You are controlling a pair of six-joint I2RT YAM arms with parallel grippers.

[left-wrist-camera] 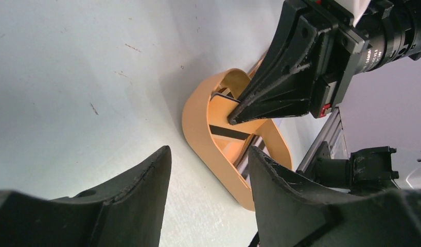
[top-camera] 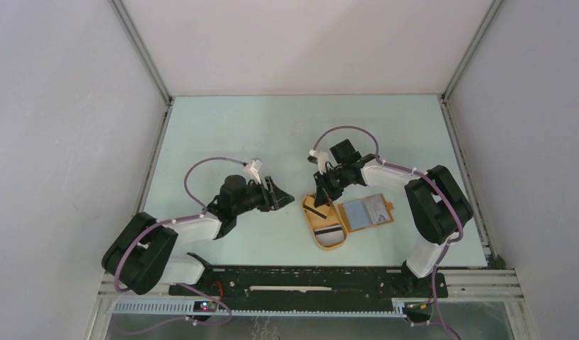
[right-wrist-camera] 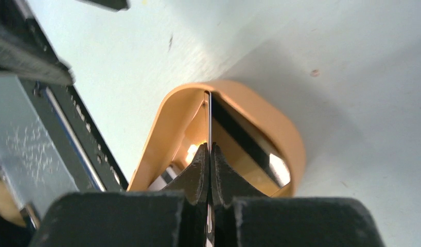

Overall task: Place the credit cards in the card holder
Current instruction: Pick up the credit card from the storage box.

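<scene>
My right gripper (top-camera: 322, 200) reaches down into the far end of an oval orange tray (top-camera: 309, 223). It is shut on the edge of a thin credit card (right-wrist-camera: 209, 116), seen edge-on between the fingers and standing upright inside the tray (right-wrist-camera: 288, 131). A black stripe (right-wrist-camera: 239, 136) shows just right of that card. A second card (top-camera: 330, 232) lies at the tray's near end. The tan card holder (top-camera: 386, 207) lies open right of the tray with a pale card (top-camera: 364, 212) on it. My left gripper (top-camera: 279, 193) hovers left of the tray, open and holding nothing (left-wrist-camera: 209, 150).
The black rail (top-camera: 308, 280) of the arm mounts runs along the near edge just below the tray. White walls with metal posts (top-camera: 163, 106) enclose the pale green table (top-camera: 272, 127) on the left, back and right.
</scene>
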